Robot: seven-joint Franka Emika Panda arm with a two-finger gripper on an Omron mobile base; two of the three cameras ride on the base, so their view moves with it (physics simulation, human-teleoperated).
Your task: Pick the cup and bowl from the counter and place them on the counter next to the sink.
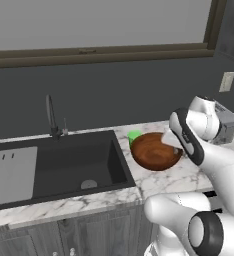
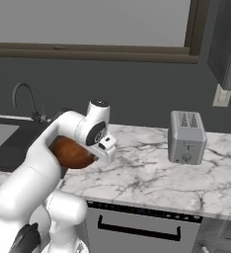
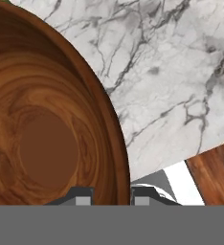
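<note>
The reddish-brown wooden bowl (image 1: 154,152) (image 2: 70,152) (image 3: 42,129) sits tilted over the white marble counter (image 1: 189,176) (image 2: 147,173) (image 3: 171,72), just right of the black sink (image 1: 74,165). My gripper (image 1: 173,142) (image 2: 103,155) (image 3: 112,197) is shut on the bowl's right rim, one finger inside the wall and one outside. Whether the bowl's base touches the counter I cannot tell. The small green cup (image 1: 134,135) stands upright on the counter right behind the bowl, at the sink's back right corner, and the bowl partly hides it.
A dark curved faucet (image 1: 51,117) (image 2: 23,96) rises behind the sink, with a grey drainboard (image 1: 9,175) on the basin's left. A silver toaster (image 2: 186,137) stands on the counter far to the right, under a wall outlet (image 1: 227,81). The counter's front edge (image 3: 181,165) lies close below the hand.
</note>
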